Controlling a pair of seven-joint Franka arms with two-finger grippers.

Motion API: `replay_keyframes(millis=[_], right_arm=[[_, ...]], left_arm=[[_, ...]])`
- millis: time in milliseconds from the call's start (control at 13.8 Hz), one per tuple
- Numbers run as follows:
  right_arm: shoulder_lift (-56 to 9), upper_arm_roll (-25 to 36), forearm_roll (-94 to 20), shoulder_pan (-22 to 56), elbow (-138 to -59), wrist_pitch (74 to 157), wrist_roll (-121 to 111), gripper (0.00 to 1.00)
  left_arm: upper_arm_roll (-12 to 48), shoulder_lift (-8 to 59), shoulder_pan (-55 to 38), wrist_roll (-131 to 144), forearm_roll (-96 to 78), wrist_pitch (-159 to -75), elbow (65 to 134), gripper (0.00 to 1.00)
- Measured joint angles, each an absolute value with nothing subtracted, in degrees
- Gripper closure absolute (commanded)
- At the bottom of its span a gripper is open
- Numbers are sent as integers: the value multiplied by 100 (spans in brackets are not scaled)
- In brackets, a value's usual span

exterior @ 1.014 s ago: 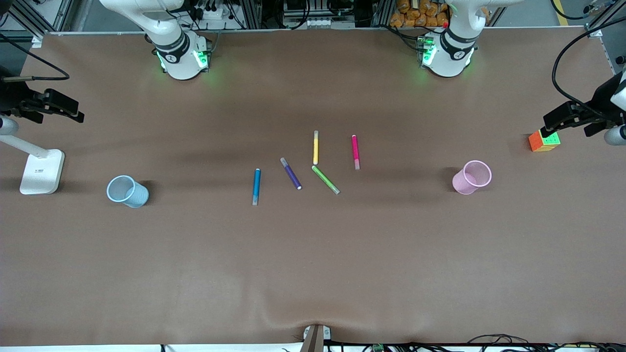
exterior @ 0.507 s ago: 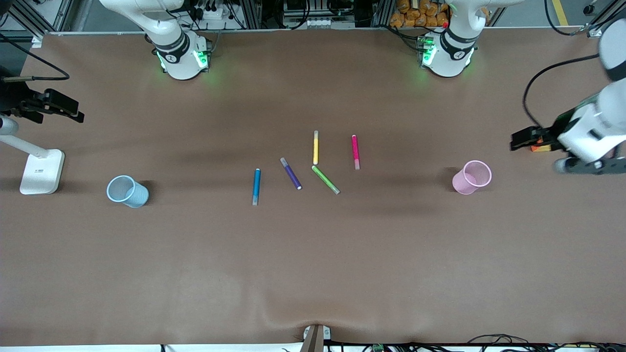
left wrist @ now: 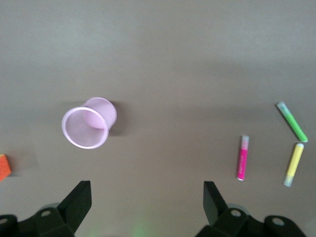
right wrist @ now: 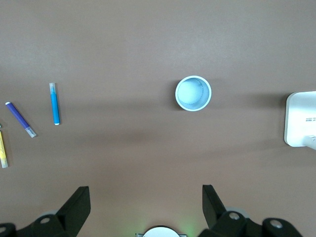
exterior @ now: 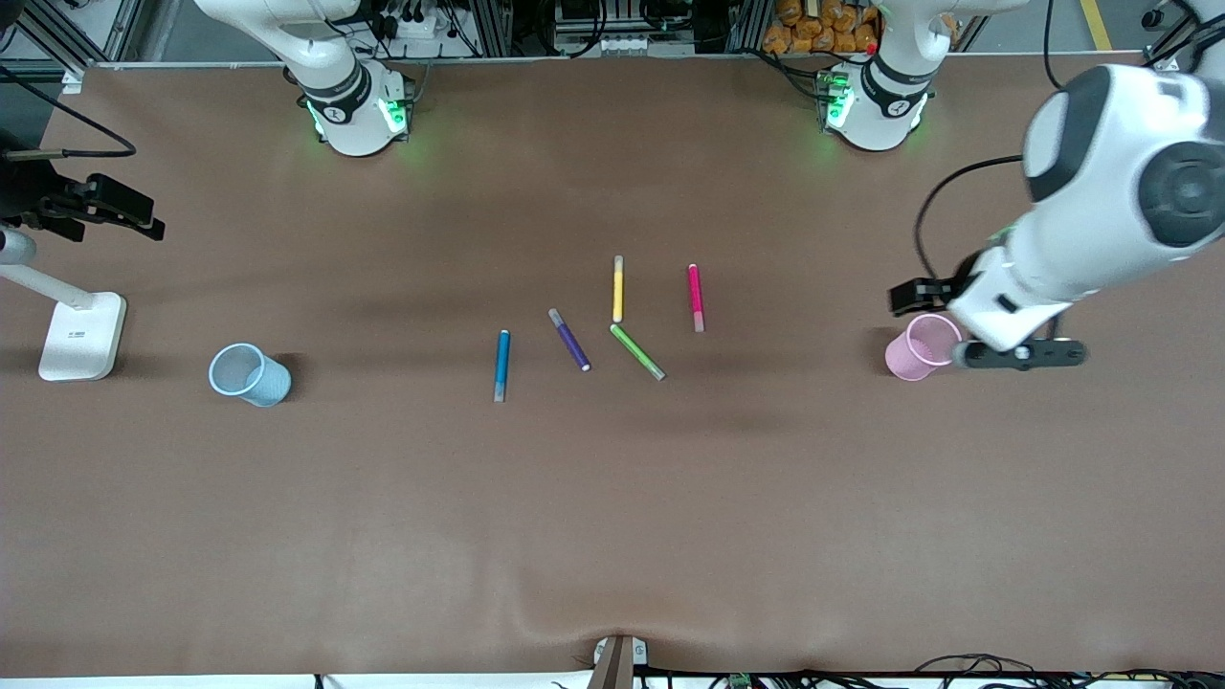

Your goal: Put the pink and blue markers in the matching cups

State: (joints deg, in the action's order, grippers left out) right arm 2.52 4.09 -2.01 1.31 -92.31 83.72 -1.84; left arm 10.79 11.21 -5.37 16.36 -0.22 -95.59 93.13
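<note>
The pink marker (exterior: 695, 298) and the blue marker (exterior: 501, 365) lie flat mid-table among other markers. The pale pink cup (exterior: 909, 352) stands upright toward the left arm's end, and the pale blue cup (exterior: 249, 374) toward the right arm's end. My left gripper (exterior: 1019, 353) hangs over the table just beside the pink cup. In the left wrist view it (left wrist: 146, 190) is open and empty, with the pink cup (left wrist: 88, 123) and pink marker (left wrist: 242, 164) in sight. My right gripper (right wrist: 145, 194) is open and empty and waits high; the blue cup (right wrist: 193, 93) and blue marker (right wrist: 54, 103) show below it.
A purple marker (exterior: 569, 340), a yellow marker (exterior: 617, 289) and a green marker (exterior: 637, 351) lie between the two task markers. A white stand base (exterior: 83, 335) sits near the blue cup. An orange cube corner (left wrist: 4, 167) shows near the pink cup.
My left arm has swung in from its end of the table to hang beside the pink cup, and it now hides the colour cube in the front view. The right arm has not moved.
</note>
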Motion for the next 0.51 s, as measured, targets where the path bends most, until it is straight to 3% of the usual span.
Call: replay_keyframes(millis=[507], right_arm=[[252, 410, -201, 131, -9231, 8371, -184, 0]], left_arm=[[1147, 1548, -1254, 2657, -32, -10157, 9315, 0]])
